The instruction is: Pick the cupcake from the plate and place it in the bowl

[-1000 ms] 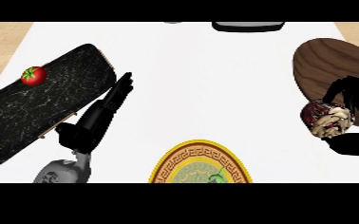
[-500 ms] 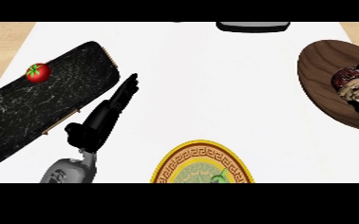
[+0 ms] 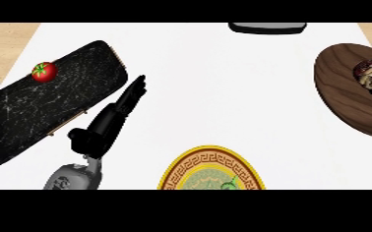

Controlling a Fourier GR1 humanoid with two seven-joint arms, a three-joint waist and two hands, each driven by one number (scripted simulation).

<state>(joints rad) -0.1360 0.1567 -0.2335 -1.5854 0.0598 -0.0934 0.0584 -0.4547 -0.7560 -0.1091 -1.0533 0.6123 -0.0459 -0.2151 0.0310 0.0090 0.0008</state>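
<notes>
Cupcake (image 3: 362, 73) sits in the bowl (image 3: 341, 91) at the far right edge, well apart from our left hand (image 3: 109, 120). That hand lies open, fingers straight; our right hand is out of sight.

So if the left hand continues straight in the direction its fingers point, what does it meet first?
Probably nothing nearby: the left hand points up and slightly right, over bare white counter, passing right of the black board. The dark object at the far edge lies further right.

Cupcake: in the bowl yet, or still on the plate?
In the bowl: the cupcake sits inside the brown bowl at the right edge; the plate holds none.
</notes>
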